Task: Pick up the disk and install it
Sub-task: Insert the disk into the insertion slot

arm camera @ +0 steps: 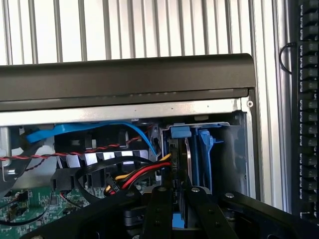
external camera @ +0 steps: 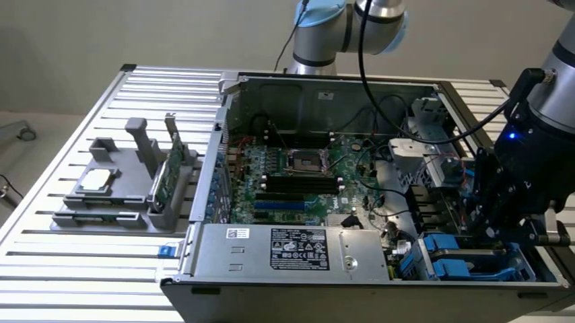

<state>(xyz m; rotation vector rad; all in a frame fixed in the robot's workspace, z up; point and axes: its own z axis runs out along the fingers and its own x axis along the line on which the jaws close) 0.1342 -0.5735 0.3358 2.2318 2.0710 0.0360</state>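
While the gripper (arm camera: 179,213) has its jaws clamped on the disk (arm camera: 189,159), standing edge-on in the drive bay (arm camera: 232,159), any tilt could jam its blue rails or snag the power cables (arm camera: 142,173) just beside it.

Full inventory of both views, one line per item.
table: 1, silver slats, under everything
case: 1, black and silver, open on the table
motherboard: 1, green, inside the case
power supply: 1, silver, inside the case
holder: 1, grey, on the table, exterior view's left of case
chip: 1, silver, on the holder
card: 1, green, upright in the holder
disk: 1, silver-grey with blue rails, on edge in the case's corner
cables: several, red, yellow, black, blue, beside the disk
arm: 1, grey, base behind the case
gripper: 1, black, over the disk
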